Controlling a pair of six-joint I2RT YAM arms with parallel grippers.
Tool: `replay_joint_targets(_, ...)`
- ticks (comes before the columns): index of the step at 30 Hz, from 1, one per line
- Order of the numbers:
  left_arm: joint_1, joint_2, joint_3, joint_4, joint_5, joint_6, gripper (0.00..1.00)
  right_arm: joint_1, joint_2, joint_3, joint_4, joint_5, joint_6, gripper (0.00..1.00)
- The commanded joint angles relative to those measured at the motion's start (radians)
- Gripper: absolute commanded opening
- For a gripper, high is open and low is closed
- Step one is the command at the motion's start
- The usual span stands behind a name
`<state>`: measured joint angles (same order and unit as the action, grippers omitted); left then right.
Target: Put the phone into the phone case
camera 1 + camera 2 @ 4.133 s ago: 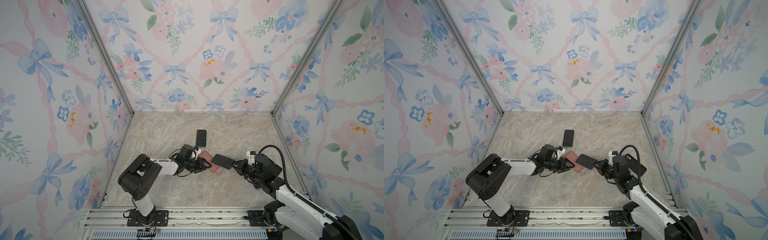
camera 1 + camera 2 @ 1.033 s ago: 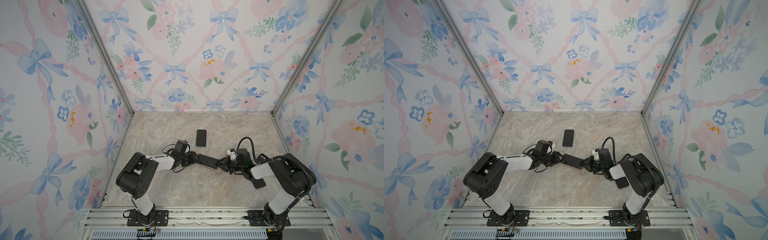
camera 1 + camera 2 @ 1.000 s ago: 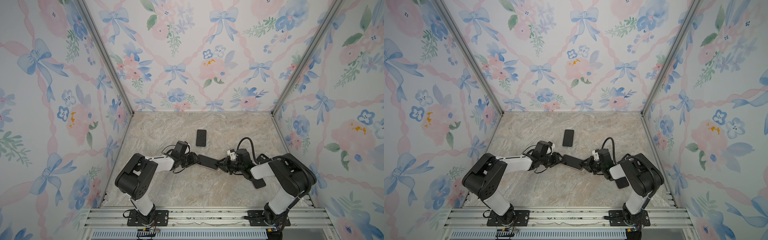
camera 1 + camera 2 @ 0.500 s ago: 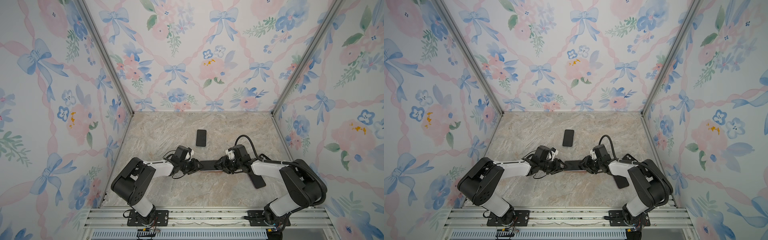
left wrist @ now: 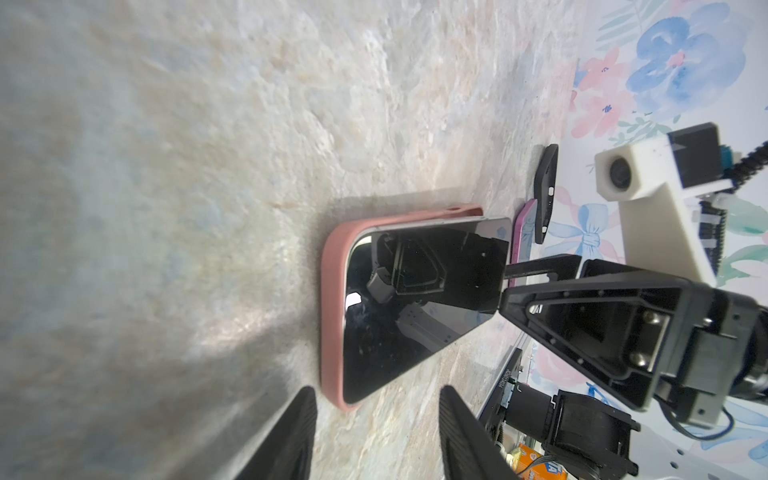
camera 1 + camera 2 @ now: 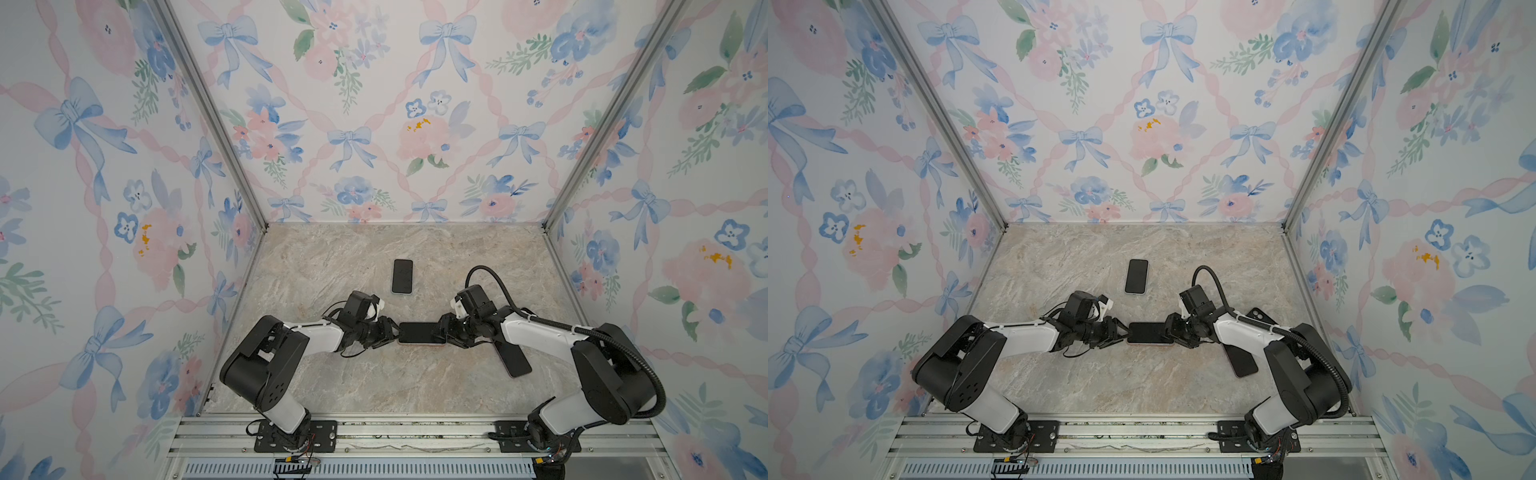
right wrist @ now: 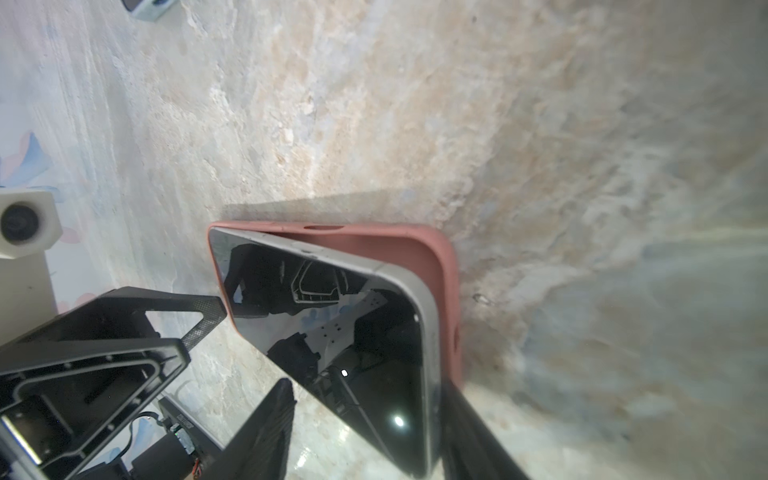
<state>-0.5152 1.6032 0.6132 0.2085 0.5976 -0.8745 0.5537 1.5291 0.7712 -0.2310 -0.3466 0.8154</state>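
In both top views the phone lay on the pink case at the middle of the worktop, between the left tool and the right tool. Left wrist: its fingers stood apart around the case's corner, clamping nothing. Right wrist: the phone's end sat raised from the case between parted fingers; grip unclear.

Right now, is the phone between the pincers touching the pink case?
Touching: the left wrist view shows one end of the phone tucked inside the rim of the pink case.
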Motion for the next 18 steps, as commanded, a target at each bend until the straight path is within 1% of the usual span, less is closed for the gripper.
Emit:
replay_joint_targets(1,0.013,-0.009,0.008,-0.036,0.024,0.041,0.49,0.021,-0.008,0.056,-0.107,0.068,-0.075,0.56)
replay_joint_targets(10,0.023,0.027,0.059,-0.084,0.007,0.08,0.49,0.041,0.006,0.092,-0.18,0.156,-0.142,0.51)
replay_joint_targets(16,0.026,0.074,0.115,-0.122,-0.01,0.113,0.5,0.05,0.024,0.101,-0.171,0.16,-0.151,0.44)
replay_joint_targets(18,0.026,0.092,0.157,-0.13,-0.013,0.119,0.49,0.051,0.031,0.105,-0.169,0.159,-0.157,0.43)
